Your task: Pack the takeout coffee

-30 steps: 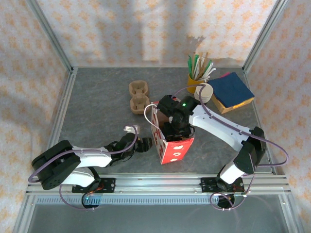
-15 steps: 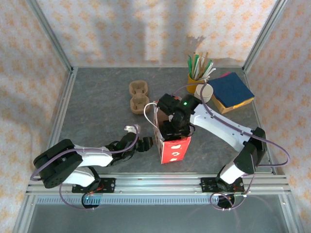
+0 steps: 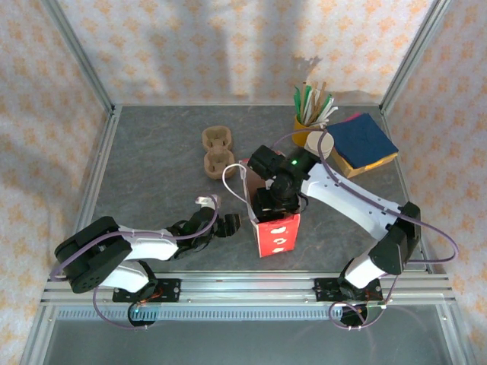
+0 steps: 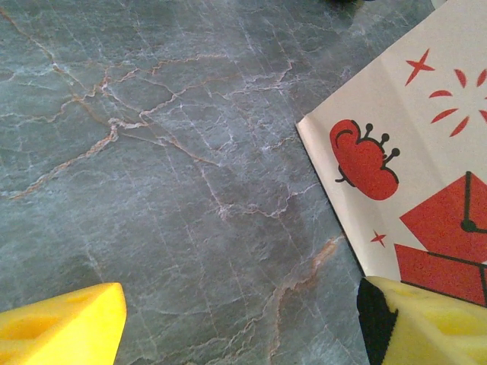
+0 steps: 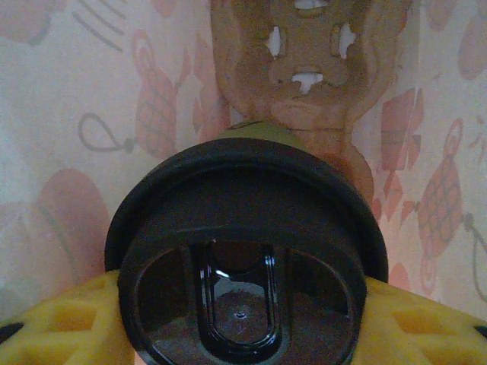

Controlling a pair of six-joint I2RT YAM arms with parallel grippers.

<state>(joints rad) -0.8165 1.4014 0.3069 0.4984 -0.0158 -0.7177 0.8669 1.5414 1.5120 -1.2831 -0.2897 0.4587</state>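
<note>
Since a second ago the bag [image 3: 278,236] has swung straighter, with the right gripper [image 5: 243,323] inside it, clamped round the takeout coffee [image 5: 243,228]. Meanwhile the left gripper [image 4: 243,327] sits wide open and empty just beside the bag. Let go off-centre above that pulp carrier [image 5: 308,68] and it probably tips

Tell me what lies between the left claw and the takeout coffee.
The paper bag's printed wall, seen in the left wrist view beside the left claw; the right wrist view shows the takeout coffee inside that bag.
</note>
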